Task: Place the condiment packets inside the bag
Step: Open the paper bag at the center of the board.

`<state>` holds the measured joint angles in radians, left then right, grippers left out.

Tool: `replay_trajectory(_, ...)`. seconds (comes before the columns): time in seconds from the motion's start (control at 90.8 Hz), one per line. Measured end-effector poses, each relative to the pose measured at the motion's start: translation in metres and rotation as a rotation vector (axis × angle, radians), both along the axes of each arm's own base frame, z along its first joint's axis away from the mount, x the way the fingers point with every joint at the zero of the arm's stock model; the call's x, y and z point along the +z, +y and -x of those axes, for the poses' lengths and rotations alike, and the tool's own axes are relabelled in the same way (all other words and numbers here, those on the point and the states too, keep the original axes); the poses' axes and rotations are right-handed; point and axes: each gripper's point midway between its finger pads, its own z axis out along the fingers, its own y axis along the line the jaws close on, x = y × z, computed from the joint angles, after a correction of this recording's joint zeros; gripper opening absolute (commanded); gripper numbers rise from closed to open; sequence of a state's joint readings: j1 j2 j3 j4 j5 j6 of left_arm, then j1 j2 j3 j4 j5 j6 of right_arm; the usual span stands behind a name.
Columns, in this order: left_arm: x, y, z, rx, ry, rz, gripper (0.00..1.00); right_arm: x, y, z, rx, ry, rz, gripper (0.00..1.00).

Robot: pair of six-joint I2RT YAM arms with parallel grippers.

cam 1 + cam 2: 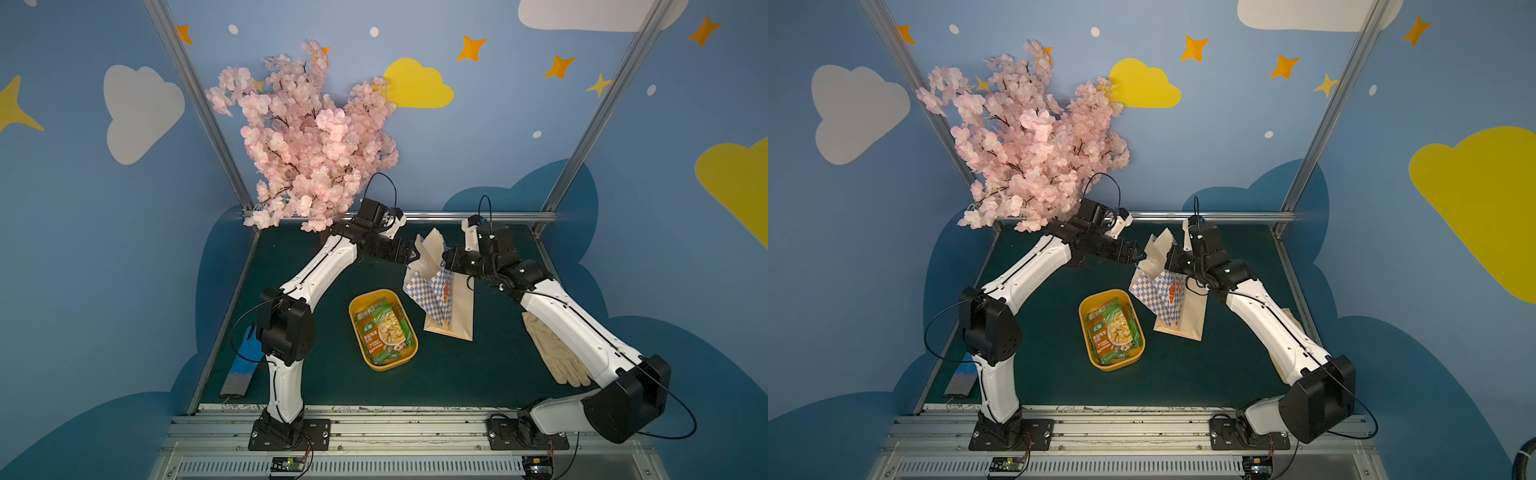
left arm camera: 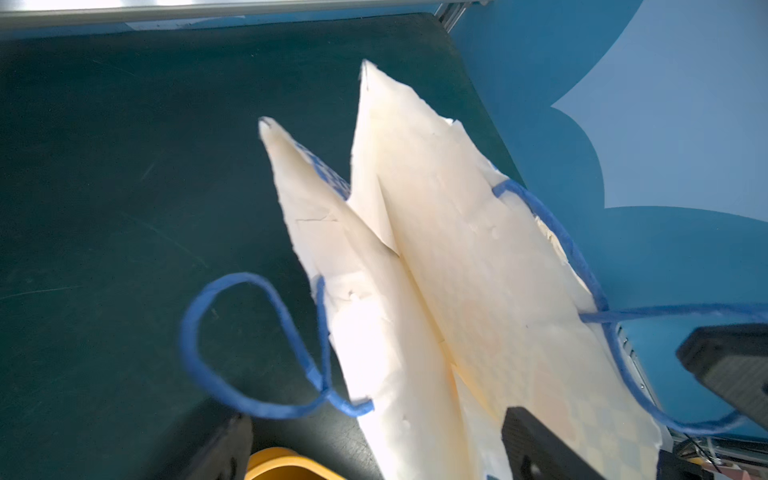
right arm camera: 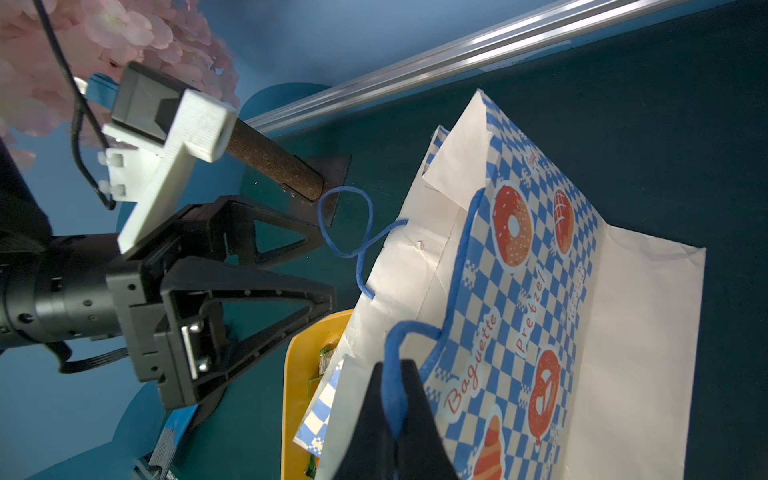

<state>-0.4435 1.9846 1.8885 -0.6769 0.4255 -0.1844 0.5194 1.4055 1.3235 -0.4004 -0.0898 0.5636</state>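
Note:
Several green condiment packets (image 1: 384,332) (image 1: 1112,332) lie stacked in a yellow tray (image 1: 356,305) (image 1: 1086,309) at mid table. The cream bag (image 1: 436,291) (image 1: 1167,297) with blue-white checks stands tilted just right of the tray, its mouth spread. My right gripper (image 1: 446,257) (image 3: 392,374) is shut on one blue string handle (image 3: 395,399) and holds that side up. My left gripper (image 1: 411,255) (image 2: 378,449) is open at the bag's mouth (image 2: 436,249), with its paper edge just beyond the fingertips (image 2: 536,444). The other handle (image 2: 232,353) hangs loose.
A pink blossom tree (image 1: 307,137) stands at the back left, its trunk base (image 3: 282,166) close behind my left gripper. A cream glove (image 1: 552,353) lies under my right arm. A blue glove (image 1: 245,361) lies at the left edge. A metal rail (image 1: 436,216) borders the back.

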Motion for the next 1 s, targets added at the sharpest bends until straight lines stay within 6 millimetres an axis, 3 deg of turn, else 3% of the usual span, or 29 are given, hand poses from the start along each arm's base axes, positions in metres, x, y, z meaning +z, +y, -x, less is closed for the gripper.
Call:
replay_trajectory(0.242, -0.034, -0.007, 0.000, 0.006, 0.093, 0.007, 0.87, 0.003, 0.004, 0.000, 0.009, -0.014, -0.008, 0.00)
replay_trajectory(0.463, -0.035, -0.016, 0.006, -0.005, 0.135, 0.049, 0.80, 0.005, 0.008, 0.001, 0.017, -0.021, -0.012, 0.00)
replay_trajectory(0.573, -0.035, -0.026, 0.014, -0.022, 0.156, 0.067, 0.60, 0.005, 0.010, 0.000, 0.020, -0.025, -0.015, 0.00)
replay_trajectory(0.749, -0.036, -0.037, 0.019, -0.044, 0.157, 0.067, 0.09, 0.000, 0.016, -0.001, 0.029, -0.020, -0.011, 0.00)
replay_trajectory(0.804, -0.039, -0.036, 0.014, -0.035, 0.150, 0.056, 0.04, -0.001, 0.015, -0.002, 0.028, -0.020, -0.005, 0.00)
replay_trajectory(0.903, -0.044, -0.027, 0.002, -0.004, 0.115, 0.008, 0.03, -0.003, 0.011, -0.003, 0.012, -0.026, 0.013, 0.00)
replay_trajectory(1.002, -0.030, -0.015, -0.014, 0.025, 0.019, -0.062, 0.03, -0.009, -0.002, -0.001, -0.021, -0.029, 0.042, 0.00)
